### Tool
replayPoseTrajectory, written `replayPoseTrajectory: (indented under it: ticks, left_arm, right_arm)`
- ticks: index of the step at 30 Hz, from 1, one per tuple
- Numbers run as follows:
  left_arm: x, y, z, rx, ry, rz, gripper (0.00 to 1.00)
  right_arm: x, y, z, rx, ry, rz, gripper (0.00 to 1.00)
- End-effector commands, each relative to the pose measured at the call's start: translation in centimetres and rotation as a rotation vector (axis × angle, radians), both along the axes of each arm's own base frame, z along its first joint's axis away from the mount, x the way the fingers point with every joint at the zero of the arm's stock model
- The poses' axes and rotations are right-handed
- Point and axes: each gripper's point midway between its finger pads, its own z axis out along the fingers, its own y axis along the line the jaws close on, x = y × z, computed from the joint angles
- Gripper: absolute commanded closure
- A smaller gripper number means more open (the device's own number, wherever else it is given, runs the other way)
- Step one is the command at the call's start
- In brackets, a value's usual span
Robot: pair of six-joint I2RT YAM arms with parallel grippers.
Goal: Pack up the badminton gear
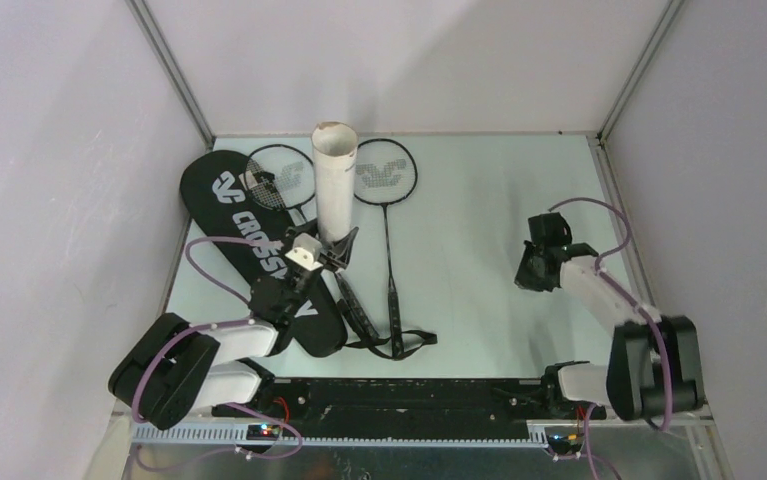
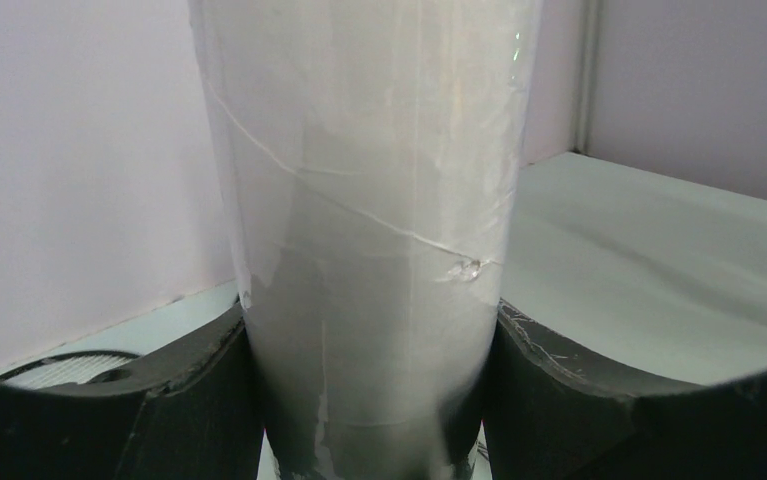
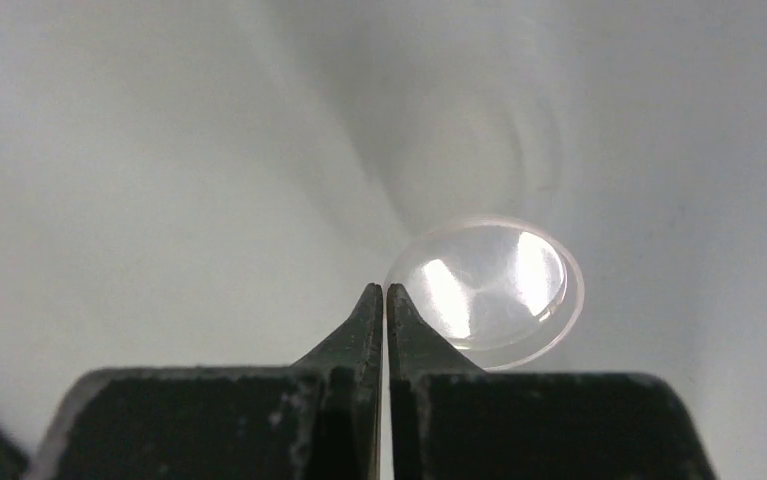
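Observation:
The long white tube [image 1: 334,180] stands upright at the back middle, its top open. My left gripper [image 1: 334,255] is shut on its lower part; in the left wrist view the tube [image 2: 369,200] fills the space between the black fingers [image 2: 189,400]. Two black rackets lie flat, one head [image 1: 279,180] on the black "CROSSWAY" bag [image 1: 249,250], the other head [image 1: 384,170] right of the tube. My right gripper [image 1: 537,270] hangs over the right half of the table. In the right wrist view it [image 3: 386,290] pinches the rim of a clear round cap [image 3: 489,285] above the table. No shuttlecocks show.
The bag's black strap loops [image 1: 404,345] lie near the racket handles at the front middle. Metal frame posts and white walls close in the table on the left, back and right. The black base rail [image 1: 399,400] runs along the near edge.

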Motion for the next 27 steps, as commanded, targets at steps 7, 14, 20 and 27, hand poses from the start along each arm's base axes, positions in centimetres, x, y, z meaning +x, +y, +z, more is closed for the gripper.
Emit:
replayPoseTrajectory:
  ticks: [7,14,20,27]
  left_arm:
    - [-5.0,-8.1,-0.3,0.200,-0.073,-0.322,1.00]
    - [-9.2,-10.9,-3.5,0.381,-0.084,-0.487,1.00]
    - [-10.6,-11.7,-5.4,0.556,-0.125,-0.499,1.00]
    - [-10.9,-12.2,-5.8,0.590,-0.119,-0.528,1.00]
  right_arm:
    - [-0.3,8.2,19.5,0.126,-0.668,0.488,1.00]
    - [-8.4,13.6,31.9,0.465,-0.880,0.850,1.00]
    - [-13.6,14.9,38.6,0.625,-0.996,1.016,1.00]
    - [-15.8,15.8,39.0,0.743,-0.905,1.079,1.00]
